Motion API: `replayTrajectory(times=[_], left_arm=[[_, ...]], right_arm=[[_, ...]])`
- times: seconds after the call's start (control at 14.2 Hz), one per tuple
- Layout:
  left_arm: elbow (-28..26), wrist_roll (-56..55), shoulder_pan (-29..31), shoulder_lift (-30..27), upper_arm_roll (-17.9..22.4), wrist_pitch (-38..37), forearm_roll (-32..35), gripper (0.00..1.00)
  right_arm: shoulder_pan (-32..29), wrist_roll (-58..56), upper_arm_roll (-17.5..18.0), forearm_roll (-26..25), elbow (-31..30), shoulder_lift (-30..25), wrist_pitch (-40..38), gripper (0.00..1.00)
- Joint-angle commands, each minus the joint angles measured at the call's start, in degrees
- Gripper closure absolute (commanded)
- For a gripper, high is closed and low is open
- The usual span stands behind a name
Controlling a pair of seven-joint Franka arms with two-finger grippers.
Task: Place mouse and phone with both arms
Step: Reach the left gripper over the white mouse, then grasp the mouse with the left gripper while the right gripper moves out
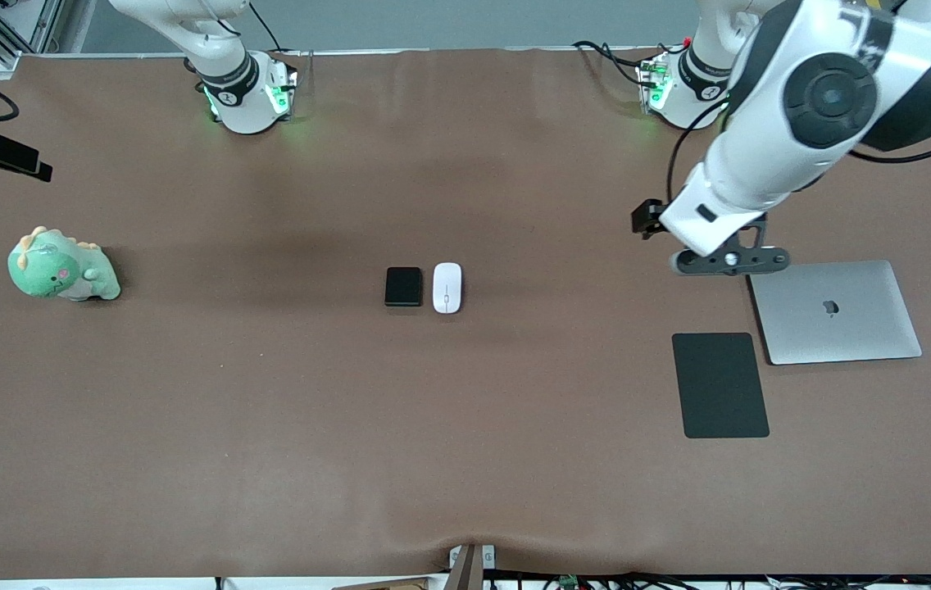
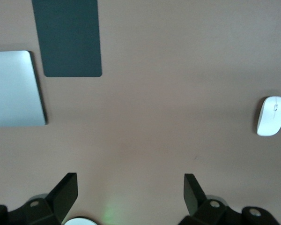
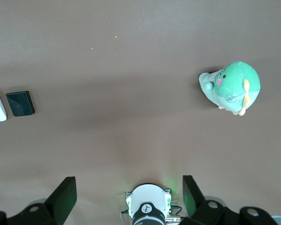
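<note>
Left gripper (image 2: 130, 197) jaws apart, empty, above bare table by MacBook (image 1: 834, 311), right gripper (image 3: 129, 199) jaws apart, empty, high above table, mouse (image 1: 447, 288) beside phone (image 1: 404, 287), well apart from both grippers

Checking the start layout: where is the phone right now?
In the front view the phone lies on the table near its middle, right beside the mouse, on the mouse's right-arm side.

No legible text or numbers. One brand sign: an apple-shaped logo on the lid of the closed silver laptop (image 1: 834, 311).
</note>
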Motion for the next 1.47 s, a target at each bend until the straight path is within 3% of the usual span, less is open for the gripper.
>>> replayTrajectory(times=[0.0,0.35,0.84,1.19,1.4], left_arm=[[-3.5,-5.0,-2.45,-0.46,0.41,5.32,-0.64,0.0],[-7.03,-12.92,-7.37,0.86,0.41,13.23,-0.64,0.0],[-6.86,-21.62,-12.38,8.32,-0.82,24.31,-1.61,0.0],[-6.15,-26.64,-16.69,13.07,-0.82,29.85,-0.9,0.0],[-2.56,-28.84,-18.71,17.37,-0.73,30.56,-0.64,0.0]], right_arm=[[-0.29,-0.51,0.71,-0.7,1.1,1.06,-0.07,0.0],[-0.29,-0.51,0.71,-0.26,1.1,1.76,0.01,0.0],[0.15,-0.08,0.89,-0.17,1.01,2.99,0.19,0.0],[0.68,0.28,0.89,-0.17,0.66,3.52,0.89,0.0],[1.2,0.28,0.89,-0.09,0.4,3.7,1.94,0.0]])
